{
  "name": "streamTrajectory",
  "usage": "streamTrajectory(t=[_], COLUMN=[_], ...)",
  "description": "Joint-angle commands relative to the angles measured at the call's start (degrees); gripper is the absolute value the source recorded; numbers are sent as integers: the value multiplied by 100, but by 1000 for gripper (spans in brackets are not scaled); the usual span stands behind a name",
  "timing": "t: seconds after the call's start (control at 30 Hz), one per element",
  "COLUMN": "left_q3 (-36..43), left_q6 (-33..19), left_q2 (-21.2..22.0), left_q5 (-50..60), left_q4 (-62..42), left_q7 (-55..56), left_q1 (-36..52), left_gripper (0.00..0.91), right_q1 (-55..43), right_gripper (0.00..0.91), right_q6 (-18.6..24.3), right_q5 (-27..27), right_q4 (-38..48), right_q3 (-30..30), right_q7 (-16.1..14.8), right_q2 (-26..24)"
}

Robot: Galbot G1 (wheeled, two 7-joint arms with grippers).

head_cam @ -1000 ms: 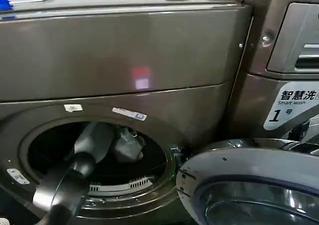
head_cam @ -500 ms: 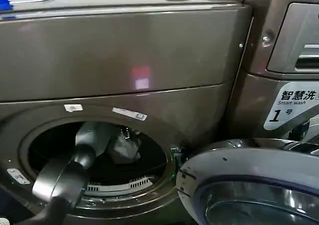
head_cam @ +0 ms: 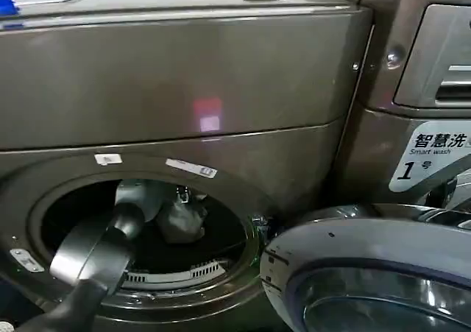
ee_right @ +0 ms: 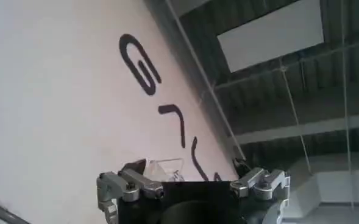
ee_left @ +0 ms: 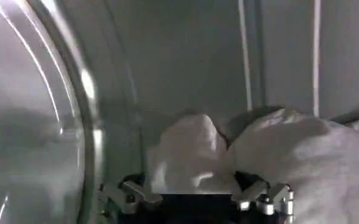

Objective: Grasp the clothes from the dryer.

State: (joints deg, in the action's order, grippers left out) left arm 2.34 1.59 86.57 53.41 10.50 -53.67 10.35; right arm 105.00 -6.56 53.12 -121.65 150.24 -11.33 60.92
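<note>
The bronze-brown dryer [head_cam: 184, 74] stands in front of me with its round dark drum opening [head_cam: 221, 232] uncovered. My left arm reaches through the opening, and the left gripper [head_cam: 176, 208] is deep inside the drum at a pale bundle of clothes [head_cam: 182, 221]. In the left wrist view the white crumpled clothes [ee_left: 277, 152] lie right before the left gripper [ee_left: 191, 190], whose fingers stand open, wide apart on either side of a fold of cloth. The right gripper [ee_right: 191, 170] is open and holds nothing, facing a white wall with black lettering.
The grey-rimmed glass porthole door [head_cam: 368, 258] hangs open at the lower right, close to the opening. A white "1" sticker [head_cam: 430, 155] is on the panel to the right. A small blue object [head_cam: 6, 4] lies on the machine's top at the far left.
My left arm has pushed up and farther into the drum; its elbow joint has risen toward the opening. The clothes bundle has barely shifted.
</note>
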Motion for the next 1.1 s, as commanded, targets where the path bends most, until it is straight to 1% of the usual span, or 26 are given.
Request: streamTrajectory(t=[0.03, 0.07, 0.1, 0.13, 0.17, 0.2, 0.23, 0.27, 0.3, 0.33, 0.37, 0.4, 0.47, 0.5, 0.93, 1.0, 1.1], left_q3=[269, 265, 270, 273, 276, 277, 276, 273, 271, 272, 274, 274, 274, 276, 218, 58, -441], left_q6=[7, 10, 9, 9, 7, 3, -2, -3, -6, -10, -10, -16, -24, -41, -112, -120, -101], left_q2=[27, 27, 23, 22, 20, 16, 13, 11, 5, 2, 1, 2, 1, 0, -49, -51, -43], left_q5=[72, 67, 70, 73, 73, 72, 71, 65, 59, 60, 62, 63, 64, 70, -105, -251, -565], left_q4=[-179, -186, -198, -208, -215, -217, -214, -217, -211, -212, -220, -229, -228, -230, -174, -138, 8], left_q7=[-183, -204, -223, -231, -257, -269, -284, -281, -284, -286, -292, -297, -313, -355, -346, -299, -230], left_q1=[79, 68, 41, 28, 13, 2, -5, -5, -4, -1, 0, 3, 4, 4, -91, -114, -153], left_gripper=[648, 648, 512, 410, 375, 375, 228, 182, 159, 102, 102, 57, 11, 0, 0, 0, 0], right_q1=[-7, -9, -10, -10, -10, -9, -8, -7, -7, -7, -8, -6, -1, 4, 19, 16, 18], right_gripper=[907, 907, 907, 907, 907, 907, 907, 907, 907, 907, 907, 907, 907, 907, 907, 907, 907], right_q6=[8, 7, 9, 11, 12, 13, 15, 14, 14, 15, 16, 16, 19, 20, 32, 32, 34], right_q5=[-9, -13, -16, -17, -18, -18, -18, -18, -18, -18, -18, -17, -17, -16, -18, -19, -28], right_q4=[4, 7, 7, 8, 9, 10, 11, 11, 11, 10, 7, 7, 14, 19, 42, 39, 36], right_q3=[-7, -10, -11, -11, -11, -10, -9, -6, -7, -6, -6, -4, 5, 10, 40, 39, 33], right_q7=[-2, -5, -6, -9, -10, -10, -11, -10, -11, -10, -10, -10, -10, -11, -8, -4, -4], right_q2=[1, 0, 0, -1, -2, -2, -4, -8, -9, -9, -9, -8, -4, -3, 19, 25, 34])
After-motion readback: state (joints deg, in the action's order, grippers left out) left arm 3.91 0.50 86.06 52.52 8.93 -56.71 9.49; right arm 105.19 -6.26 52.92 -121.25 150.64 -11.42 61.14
